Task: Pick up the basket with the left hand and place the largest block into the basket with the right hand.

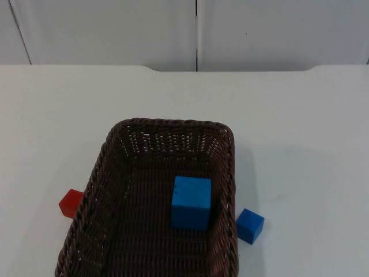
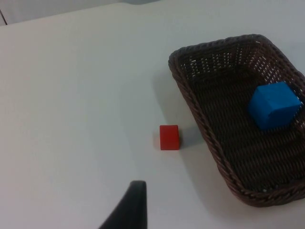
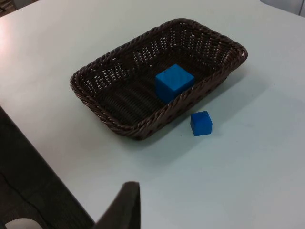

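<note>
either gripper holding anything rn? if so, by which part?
Nothing held. The basket sits on the table with the large blue block inside; both wrist views look at it from a distance.

White table carries basket, red block, small blue block.

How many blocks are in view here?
3: a large blue block inside the basket, a small blue block just outside its right wall, a red block outside its left wall.
</note>
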`<act>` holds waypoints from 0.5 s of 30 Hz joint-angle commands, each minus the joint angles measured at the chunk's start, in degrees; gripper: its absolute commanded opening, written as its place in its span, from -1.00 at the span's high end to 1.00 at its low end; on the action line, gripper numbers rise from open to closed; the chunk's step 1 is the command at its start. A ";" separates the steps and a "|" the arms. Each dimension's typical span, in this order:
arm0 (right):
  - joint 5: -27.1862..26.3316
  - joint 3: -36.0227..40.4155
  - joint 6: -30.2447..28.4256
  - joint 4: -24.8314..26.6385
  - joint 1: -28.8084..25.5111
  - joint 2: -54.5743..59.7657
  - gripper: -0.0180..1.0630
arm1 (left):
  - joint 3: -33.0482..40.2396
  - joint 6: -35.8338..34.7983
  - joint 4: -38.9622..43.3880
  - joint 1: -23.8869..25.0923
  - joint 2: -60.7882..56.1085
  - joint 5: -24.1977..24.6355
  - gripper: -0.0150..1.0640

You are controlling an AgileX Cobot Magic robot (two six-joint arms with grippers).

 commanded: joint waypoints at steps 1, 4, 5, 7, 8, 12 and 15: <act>-0.27 0.34 -0.46 0.05 -0.11 -0.24 -0.99 | 0.22 0.00 -0.47 -0.01 -0.19 -0.15 -0.98; -0.27 0.34 -0.46 0.05 -0.11 -0.24 -0.99 | 0.22 0.00 -0.47 -0.01 -0.19 -0.15 -0.98; -0.27 0.34 -0.46 0.05 -0.11 -0.24 -0.99 | 0.22 0.00 -0.47 -0.01 -0.19 -0.15 -0.98; -0.27 0.34 -0.32 0.05 -0.11 -0.24 -0.99 | 0.22 0.00 -0.47 -0.01 -0.19 -0.15 -0.98; -0.27 0.34 -0.32 0.05 -0.11 -0.24 -0.99 | 0.22 0.00 -0.47 -0.01 -0.19 -0.15 -0.98; -0.27 0.34 -0.32 0.05 -0.11 -0.24 -0.99 | 0.22 0.00 -0.47 -0.01 -0.19 -0.15 -0.98; -0.27 0.34 -0.32 0.05 -0.11 -0.24 -0.99 | 0.22 0.00 -0.47 -0.01 -0.19 -0.15 -0.98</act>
